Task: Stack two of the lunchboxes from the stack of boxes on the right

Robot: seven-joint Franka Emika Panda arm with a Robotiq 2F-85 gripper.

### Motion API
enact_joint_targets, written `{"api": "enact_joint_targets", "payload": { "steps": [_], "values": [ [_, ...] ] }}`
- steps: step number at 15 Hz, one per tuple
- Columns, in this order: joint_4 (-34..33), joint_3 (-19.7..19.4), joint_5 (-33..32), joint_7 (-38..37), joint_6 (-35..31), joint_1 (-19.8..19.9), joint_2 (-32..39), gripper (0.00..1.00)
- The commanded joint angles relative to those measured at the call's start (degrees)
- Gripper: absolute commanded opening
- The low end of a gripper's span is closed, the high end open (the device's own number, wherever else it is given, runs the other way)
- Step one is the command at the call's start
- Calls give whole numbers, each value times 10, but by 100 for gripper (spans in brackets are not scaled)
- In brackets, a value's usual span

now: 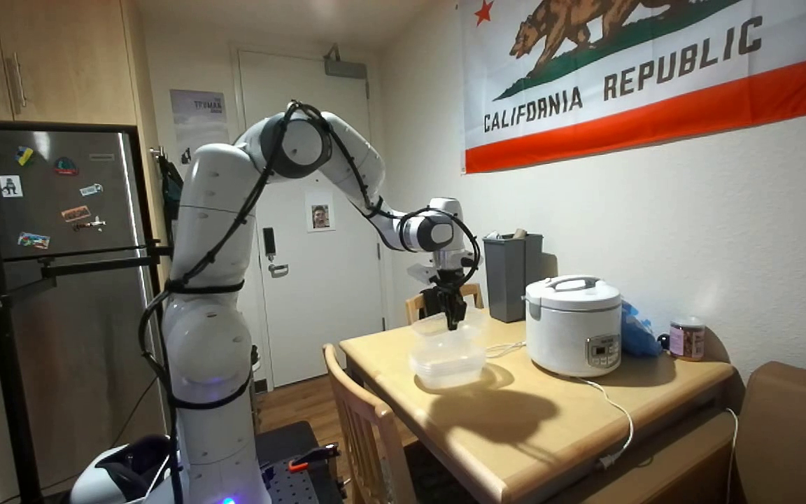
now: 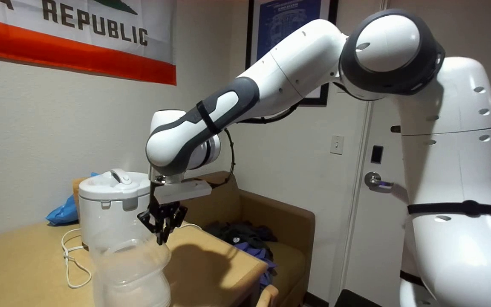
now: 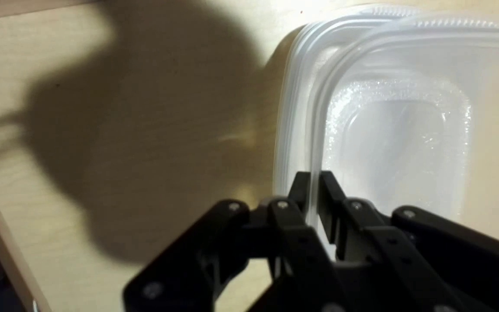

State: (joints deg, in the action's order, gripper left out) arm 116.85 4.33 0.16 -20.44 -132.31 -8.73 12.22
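Observation:
My gripper [image 3: 314, 177] is shut on the side rim of a translucent lunchbox [image 3: 394, 143], one finger inside the wall and one outside. In an exterior view my gripper [image 1: 453, 325] points down with the held lunchbox [image 1: 431, 326] slightly tilted over the stack of boxes [image 1: 448, 367] on the table. The stack also shows below and left of the held box in the wrist view [image 3: 290, 112]. In an exterior view the gripper [image 2: 161, 238] is at the right edge of the held lunchbox [image 2: 122, 256], with the stack [image 2: 132, 292] beneath. Whether they touch is hard to tell.
A white rice cooker [image 1: 574, 329] stands on the wooden table [image 1: 515, 448] beside the stack, its white cord on the tabletop. A grey bin [image 1: 506, 280], a blue bag [image 1: 637, 332] and a jar [image 1: 687, 339] are near the wall. A wooden chair [image 1: 368, 413] stands at the table's side.

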Motion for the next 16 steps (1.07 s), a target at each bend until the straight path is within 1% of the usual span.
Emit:
{"api": "enact_joint_targets", "payload": {
  "steps": [1, 3, 5, 7, 12, 16],
  "values": [
    [11, 1, -24, -6, 39, -6, -52, 3],
    [10, 4, -35, -7, 59, -6, -70, 3],
    [12, 2, -53, -23, 82, -5, -86, 3],
    [18, 2, -58, -31, 87, 0, -97, 3],
    [44, -11, -31, -50, 66, 25, -95, 3],
    [84, -25, 1, -59, 54, 44, -93, 3]
  ]
}}
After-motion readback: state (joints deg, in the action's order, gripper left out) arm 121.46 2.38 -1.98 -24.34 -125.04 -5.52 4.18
